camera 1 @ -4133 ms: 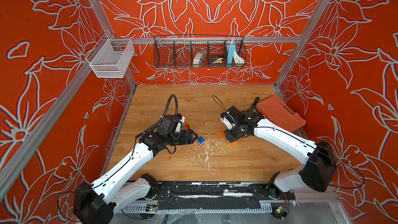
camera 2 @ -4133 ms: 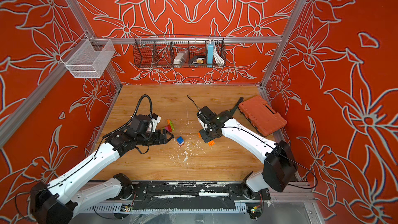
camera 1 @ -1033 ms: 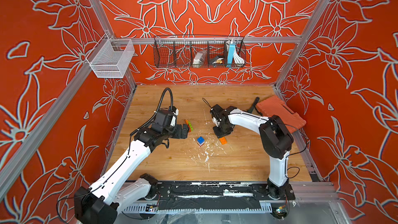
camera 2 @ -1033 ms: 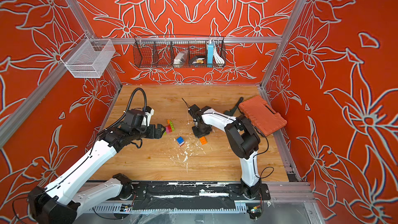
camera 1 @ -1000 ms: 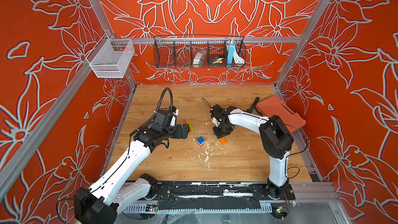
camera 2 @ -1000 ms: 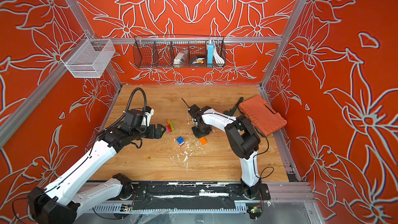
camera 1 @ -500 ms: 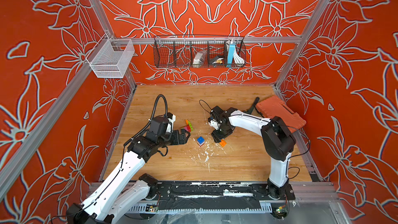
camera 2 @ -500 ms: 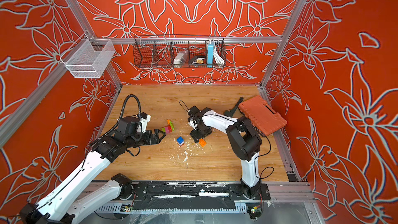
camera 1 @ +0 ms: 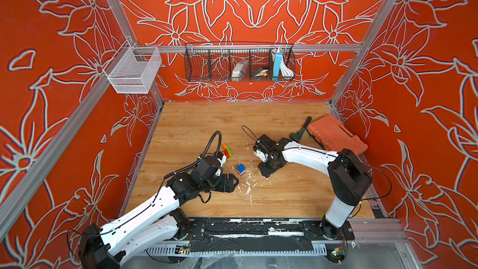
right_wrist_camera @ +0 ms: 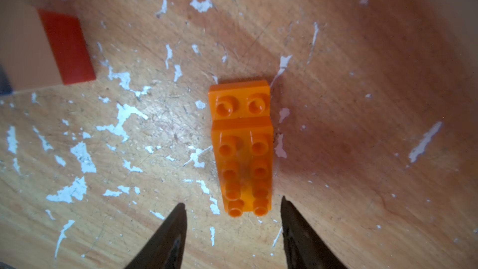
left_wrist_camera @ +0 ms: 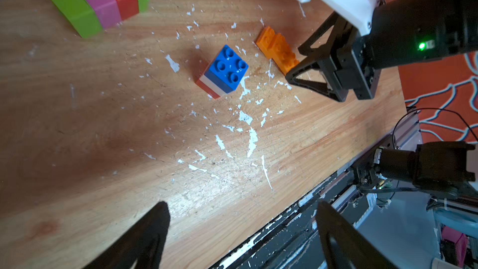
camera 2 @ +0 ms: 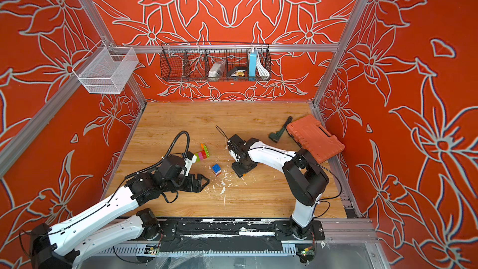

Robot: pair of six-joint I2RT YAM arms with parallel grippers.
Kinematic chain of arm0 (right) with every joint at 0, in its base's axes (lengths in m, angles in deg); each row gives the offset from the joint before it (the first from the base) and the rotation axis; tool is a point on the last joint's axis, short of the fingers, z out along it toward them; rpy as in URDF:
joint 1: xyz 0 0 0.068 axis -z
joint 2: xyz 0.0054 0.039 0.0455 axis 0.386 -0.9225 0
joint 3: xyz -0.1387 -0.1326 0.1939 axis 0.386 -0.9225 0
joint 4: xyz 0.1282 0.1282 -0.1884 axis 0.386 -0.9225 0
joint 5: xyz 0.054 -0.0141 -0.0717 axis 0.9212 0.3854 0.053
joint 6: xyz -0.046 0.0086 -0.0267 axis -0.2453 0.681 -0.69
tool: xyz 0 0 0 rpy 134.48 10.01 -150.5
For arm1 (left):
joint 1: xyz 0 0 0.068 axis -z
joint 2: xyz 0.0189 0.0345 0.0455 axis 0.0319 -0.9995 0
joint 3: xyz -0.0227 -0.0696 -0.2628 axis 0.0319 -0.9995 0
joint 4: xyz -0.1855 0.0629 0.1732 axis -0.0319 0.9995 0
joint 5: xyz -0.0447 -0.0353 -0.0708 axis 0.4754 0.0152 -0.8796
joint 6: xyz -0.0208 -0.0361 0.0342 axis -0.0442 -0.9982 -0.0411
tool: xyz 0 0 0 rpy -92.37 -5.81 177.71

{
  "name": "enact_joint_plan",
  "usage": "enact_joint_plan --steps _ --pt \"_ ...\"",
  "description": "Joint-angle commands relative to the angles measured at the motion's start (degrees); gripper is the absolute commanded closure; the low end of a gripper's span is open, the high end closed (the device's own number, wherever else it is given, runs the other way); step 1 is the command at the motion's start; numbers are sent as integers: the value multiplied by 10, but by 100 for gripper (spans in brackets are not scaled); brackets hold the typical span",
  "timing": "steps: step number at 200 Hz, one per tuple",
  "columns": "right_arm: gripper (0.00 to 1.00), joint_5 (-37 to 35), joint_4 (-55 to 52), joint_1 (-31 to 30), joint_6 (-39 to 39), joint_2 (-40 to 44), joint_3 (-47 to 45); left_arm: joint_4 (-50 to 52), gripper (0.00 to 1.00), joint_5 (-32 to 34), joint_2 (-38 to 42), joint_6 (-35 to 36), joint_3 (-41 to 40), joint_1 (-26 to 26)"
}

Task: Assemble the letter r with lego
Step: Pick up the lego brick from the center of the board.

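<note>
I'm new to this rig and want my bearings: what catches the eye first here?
Red walls with white flower outlines dominate. On the wooden table, the right pincer stands open around one end of an orange lego piece, with a blue-topped lego stack beside it. Nearer the left arm lies a lime, pink and red lego row.

Far left of the wooden table (camera 1: 232, 117) was bare, loads of room. Middle was tighter: blue-topped stack (camera 1: 240, 170) sat between the left gripper (left_wrist_camera: 240, 208) and right gripper (left_wrist_camera: 292, 62), orange brick (right_wrist_camera: 243, 148) just beside it with thin gaps to the right jaws. Also the orange case (camera 1: 333, 135) hogged the far right corner.
</note>
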Motion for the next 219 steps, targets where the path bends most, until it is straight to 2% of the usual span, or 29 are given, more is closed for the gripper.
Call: enact_joint_plan --steps 1,132,184,201,219 --pt "44 -17 3 0 -1 -15 -3 -40 11 16 -3 -16 -6 9" --pt "59 -30 -12 -5 0 -45 1 -41 11 18 -9 -15 -16 10" --pt "71 -29 -20 -6 2 -32 4 -50 12 28 -11 -37 -26 7" --pt "79 -31 -30 -6 8 -10 11 -60 12 13 -13 -44 -32 -8" --pt "90 -31 -43 -6 23 23 24 -87 13 -26 -12 -51 -47 -48"
